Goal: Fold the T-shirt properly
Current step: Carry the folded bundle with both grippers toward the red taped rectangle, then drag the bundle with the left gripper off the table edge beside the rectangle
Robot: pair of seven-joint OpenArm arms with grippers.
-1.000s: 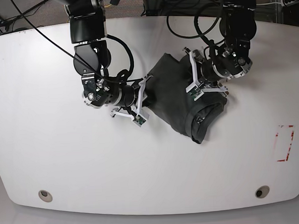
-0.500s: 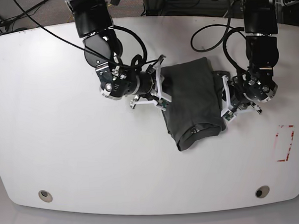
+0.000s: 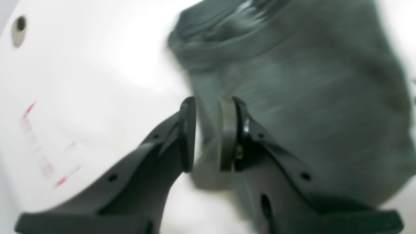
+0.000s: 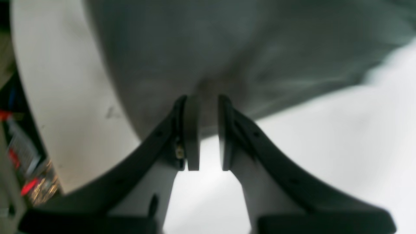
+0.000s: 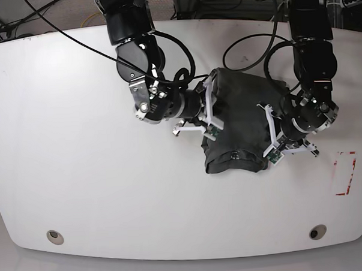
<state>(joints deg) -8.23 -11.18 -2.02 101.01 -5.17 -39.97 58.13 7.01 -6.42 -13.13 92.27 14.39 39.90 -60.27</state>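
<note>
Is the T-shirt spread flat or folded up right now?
Neither: the T-shirt hangs off the table between the two arms, its near edge doubled over in a thick roll.

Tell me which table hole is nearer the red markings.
The right-hand hole in the base view, below the red markings; the left hole is far off.

Probably lab or workshop: white table [image 5: 99,193], black cables [image 5: 50,39] behind (background clutter [image 4: 29,162] blurred).
</note>
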